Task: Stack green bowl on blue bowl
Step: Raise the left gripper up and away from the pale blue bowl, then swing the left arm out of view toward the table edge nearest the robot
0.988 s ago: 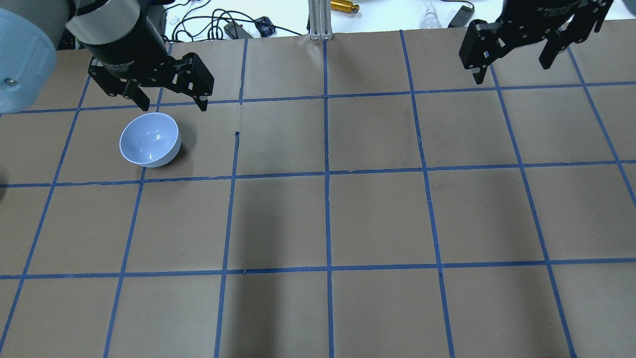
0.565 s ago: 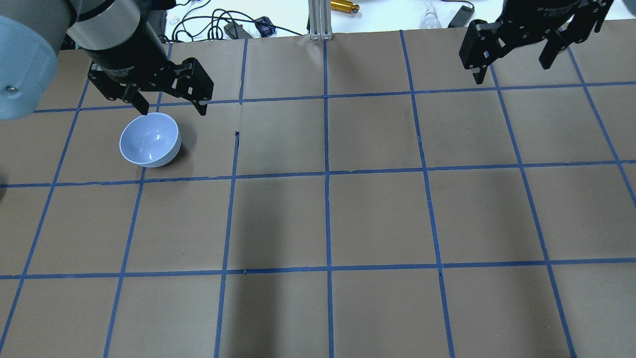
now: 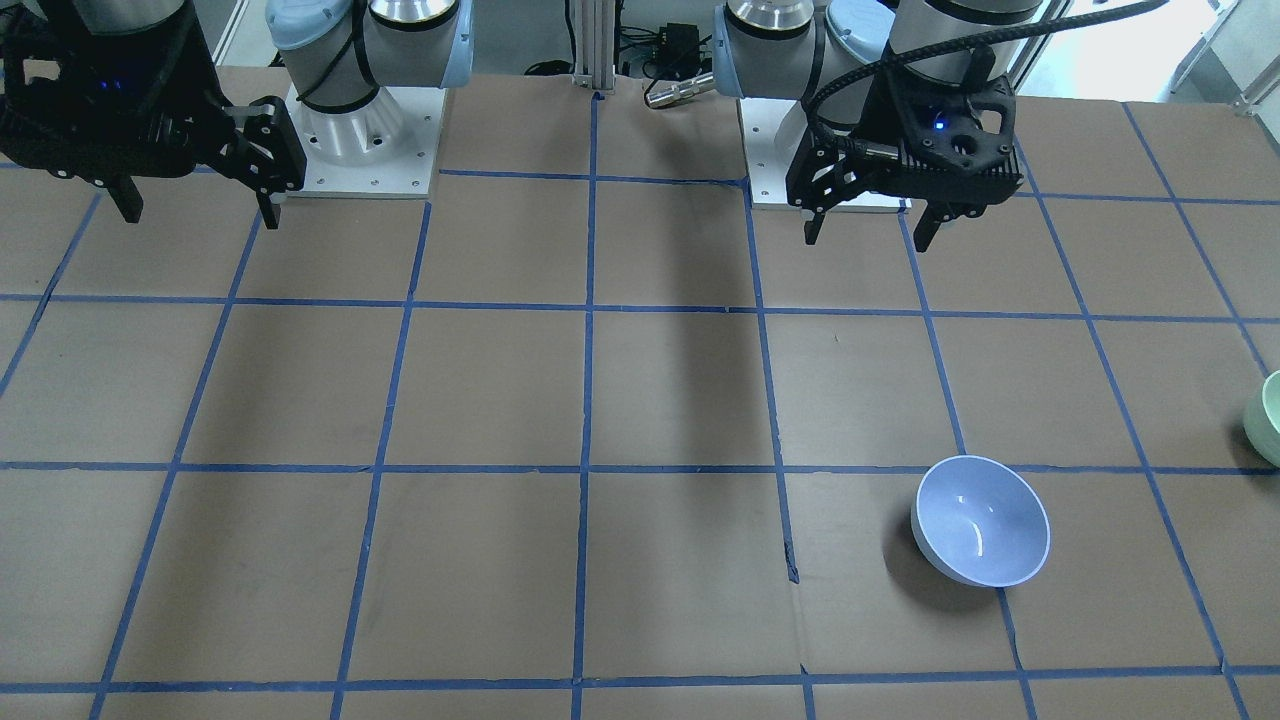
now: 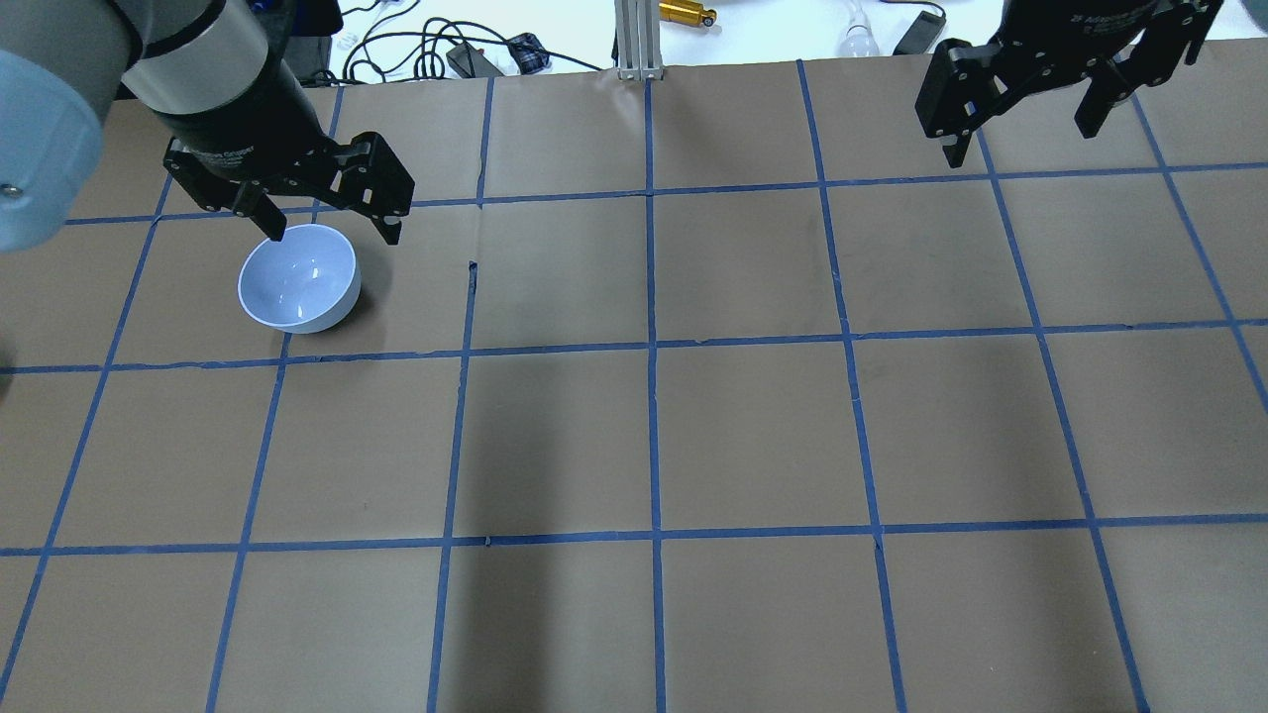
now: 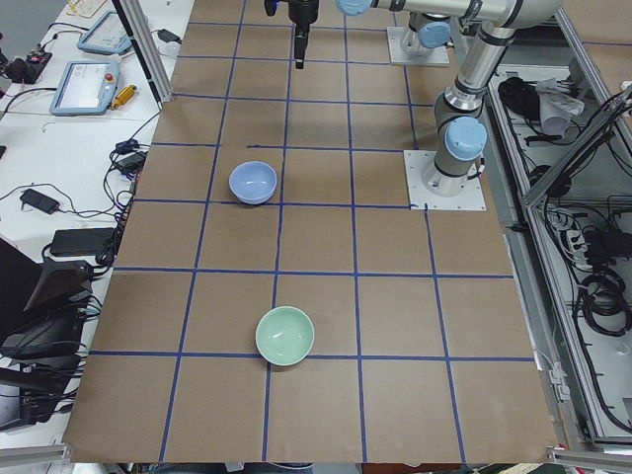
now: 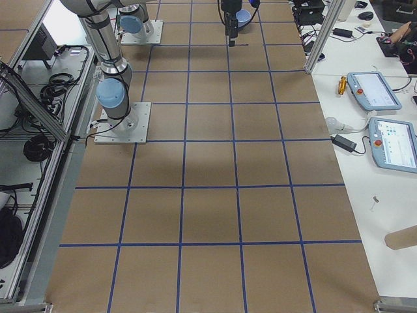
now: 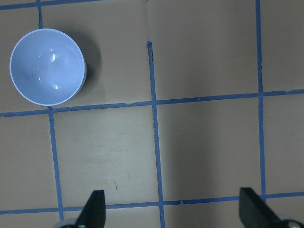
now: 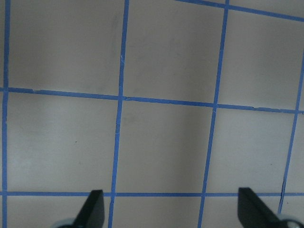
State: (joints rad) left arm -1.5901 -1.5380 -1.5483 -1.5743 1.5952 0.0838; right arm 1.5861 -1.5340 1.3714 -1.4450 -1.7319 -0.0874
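Overhead exterior: round, glossy blue bowl (image 4: 297,279) on matte paper bench (image 4: 753,436). Left gripper (image 4: 332,235), spread wide, has edged toward its rim; right gripper (image 4: 1020,144) spread too.

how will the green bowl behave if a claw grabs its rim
The green bowl looks glossy and smooth, so a rim pinch may slip. It seems stiff and should keep its shape. It narrows toward its base, so a push near the rim would probably rock or tip it.

white print (image 4: 1108,18) on right hand (image 4: 1022,144), blurred; nothing legible
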